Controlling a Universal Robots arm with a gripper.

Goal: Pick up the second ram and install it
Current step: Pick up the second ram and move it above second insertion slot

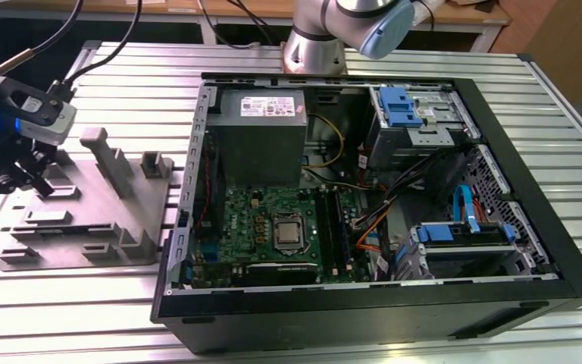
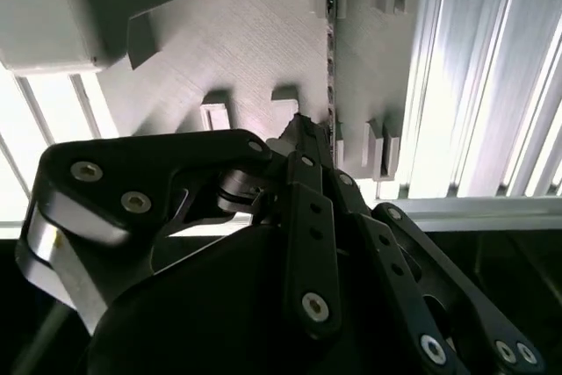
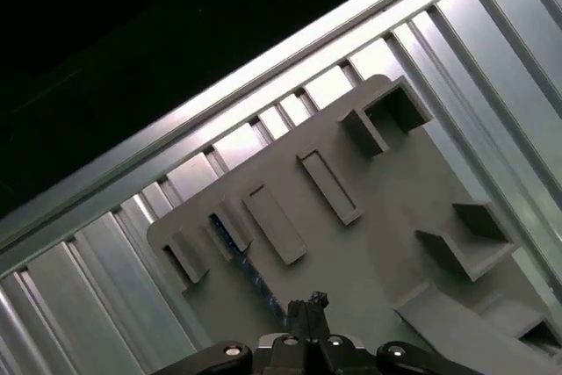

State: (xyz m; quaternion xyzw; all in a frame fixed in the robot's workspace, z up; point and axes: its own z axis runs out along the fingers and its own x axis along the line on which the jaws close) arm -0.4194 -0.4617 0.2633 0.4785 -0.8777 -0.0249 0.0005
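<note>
One gripper (image 2: 303, 126) filled the foreground in the second wrist view, its dark linkages narrowing to tips pressed together on the near end of one stick, the second ram (image 2: 331, 50). The ram stood on edge in a slot of one grey fixture plate (image 3: 369, 217), running straight away from the tips; in the first wrist view it showed as a thin bluish strip among the plate's raised blocks. No writing could be made out on it.

The plate lay on one slatted aluminium table (image 1: 69, 303), at the exterior view's left. Beside it, towards that view's right, lay one open computer case (image 1: 372, 311) holding one green motherboard (image 1: 261, 220), one grey power supply (image 1: 261, 144) with one white label (image 1: 270, 106) whose print was too small to read, and two blue drive brackets (image 1: 397, 102), well apart from the ram.
</note>
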